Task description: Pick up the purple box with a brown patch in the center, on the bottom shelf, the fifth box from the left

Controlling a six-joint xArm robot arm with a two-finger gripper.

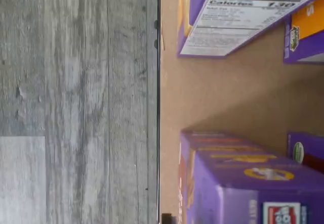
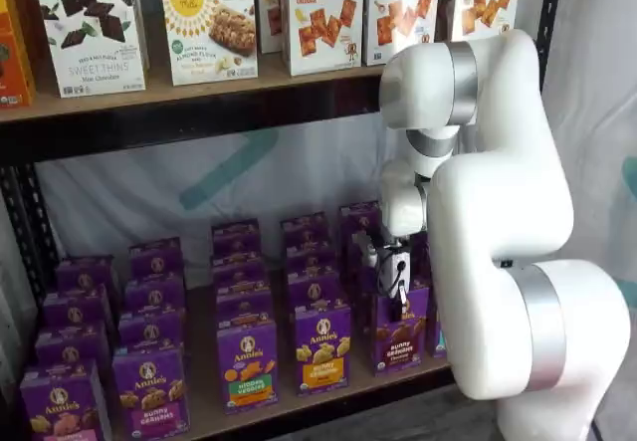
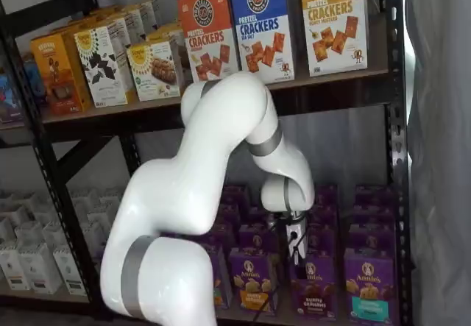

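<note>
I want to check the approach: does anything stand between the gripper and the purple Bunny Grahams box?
Nothing visible does. In both shelf views the gripper hangs right at the top of the purple Bunny Grahams box, with no other carton between them.

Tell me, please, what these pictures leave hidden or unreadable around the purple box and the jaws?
- The gripper: in both shelf views its fingers merge with the dark carton behind, so the jaws' gap cannot be judged.
- The purple box: its top is covered by the gripper in both shelf views; contact is unclear.
- Wrist view: only a dark fingertip shows at the bottom edge; the nutrition panel is blurred and cut off.
- The bottom shelf: the arm hides its right end in one shelf view.
</note>
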